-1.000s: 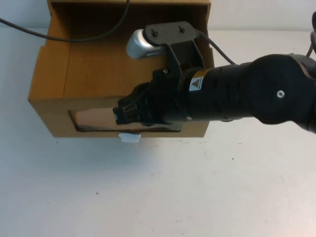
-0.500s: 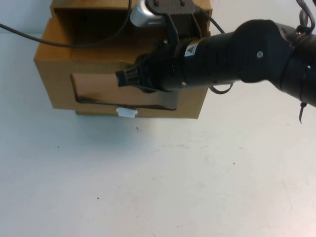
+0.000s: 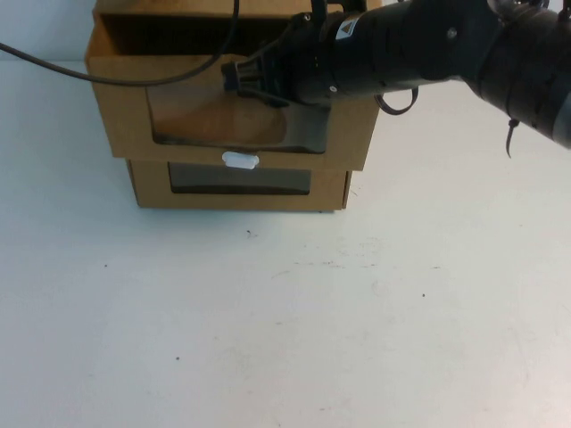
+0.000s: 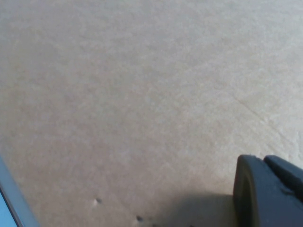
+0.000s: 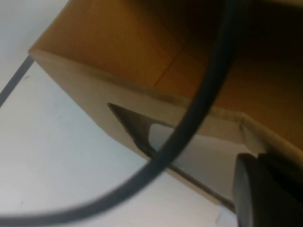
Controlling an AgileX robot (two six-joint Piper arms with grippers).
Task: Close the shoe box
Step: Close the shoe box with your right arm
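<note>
Up top, right gripper point(image 3: 234, 77) on shoe box point(image 3: 125, 116) front edge (fingers' state unclear), left gripper point(image 4: 265, 189) out of view, table point(image 3: 285, 339) open.

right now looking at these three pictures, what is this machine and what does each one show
This is a robot with two arms, each ending in a gripper. The big picture looks down from a raised camera at a white table. On it, a cardboard shoe box sits on a second box, and its drawer looks partly pulled out. The black right arm reaches in from the right, with the right gripper at the drawer's front. The other two pictures come from cameras on the wrists. The left gripper is seen only there, close to plain cardboard. Nothing is visibly held.
</note>
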